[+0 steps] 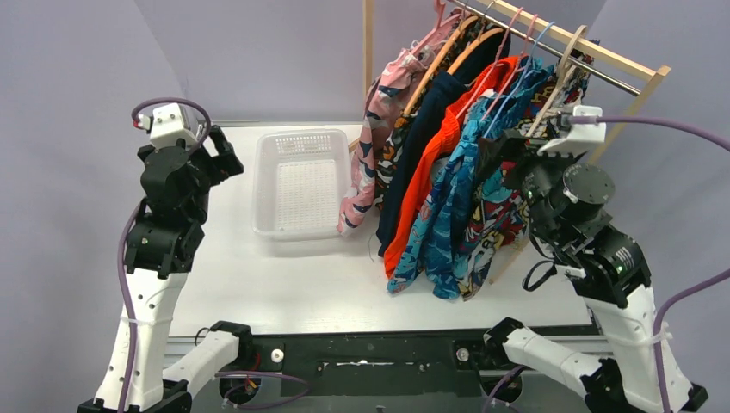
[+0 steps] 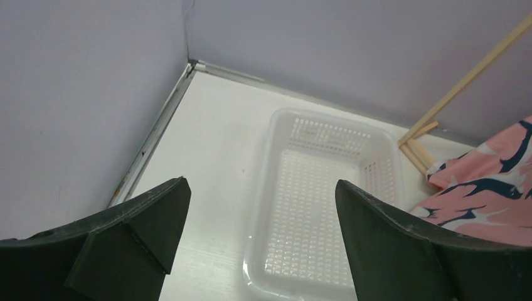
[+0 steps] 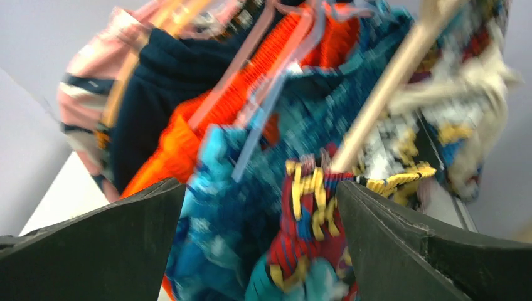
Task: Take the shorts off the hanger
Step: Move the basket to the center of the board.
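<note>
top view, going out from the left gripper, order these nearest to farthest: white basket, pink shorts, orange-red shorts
1. white basket, just right of the left gripper
2. pink shorts, leftmost on the rack
3. orange-red shorts, further right, mid-rack

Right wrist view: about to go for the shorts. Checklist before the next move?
1. Right hand open: ok.
2. Right hand aimed at the comic-print shorts: ok, they sit low in the middle of its view.
3. Contact with the fabric: cannot tell, the view is blurred.
4. How those shorts hang on the wooden hanger: cannot tell.
5. Left hand open and holding nothing: ok.
6. Basket holds no clothes: ok.
</note>
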